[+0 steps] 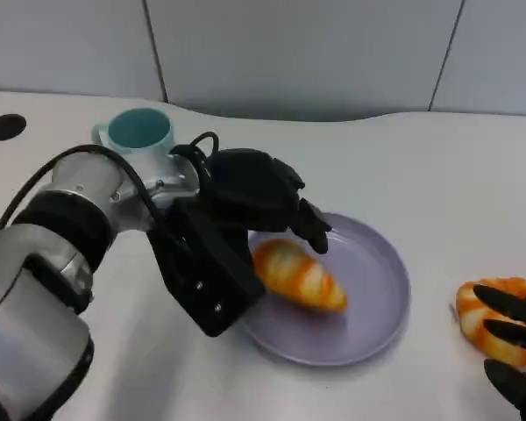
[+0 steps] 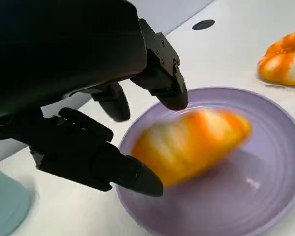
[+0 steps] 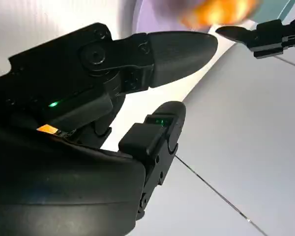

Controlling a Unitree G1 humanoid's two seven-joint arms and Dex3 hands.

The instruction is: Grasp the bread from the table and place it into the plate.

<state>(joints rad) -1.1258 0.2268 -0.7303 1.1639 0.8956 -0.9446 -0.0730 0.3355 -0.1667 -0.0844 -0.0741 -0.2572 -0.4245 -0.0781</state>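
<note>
Bread (image 1: 298,275) is tipping into plate (image 1: 381,303), long axis diagonal — left robot hand (image 1: 254,197) just above, fingers spread, holding nothing.

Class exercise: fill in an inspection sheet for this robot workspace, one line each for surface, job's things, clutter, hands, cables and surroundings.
Surface: white table, with a black round port at its far left.
Job's things: one bread is tipping into the purple plate; a second bread lies on the table right of the plate.
Clutter: teal mug behind the left arm.
Hands: left hand over the plate's left side, fingers apart around the bread, holding nothing; right hand at the second bread, grip unclear.
Cables: black cable looping along the left forearm.
Surroundings: pale panelled wall.
</note>
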